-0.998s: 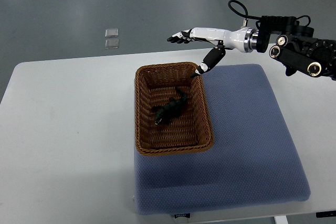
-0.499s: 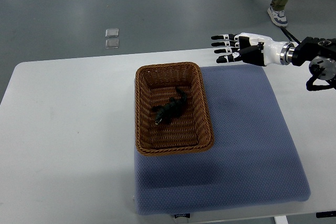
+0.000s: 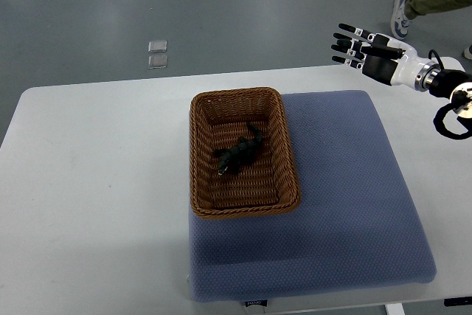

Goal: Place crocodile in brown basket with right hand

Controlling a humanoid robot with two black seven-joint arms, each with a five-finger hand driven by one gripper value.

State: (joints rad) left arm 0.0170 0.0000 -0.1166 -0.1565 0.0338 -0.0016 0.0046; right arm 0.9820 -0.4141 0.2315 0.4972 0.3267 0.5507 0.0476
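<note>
crocodile (image 3: pixel 240 154) in basket (image 3: pixel 200 154) — basket on pad's (image 3: pixel 346 204) left part, pad on table (image 3: pixel 96 197).

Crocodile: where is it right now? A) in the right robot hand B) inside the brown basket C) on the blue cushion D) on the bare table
B: the crocodile lies inside the brown basket; the right robot hand is open and empty, well clear.

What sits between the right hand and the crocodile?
Top view: a strip of white table, bare blue cushion and the brown basket's right wall separate the right hand from the crocodile.
</note>
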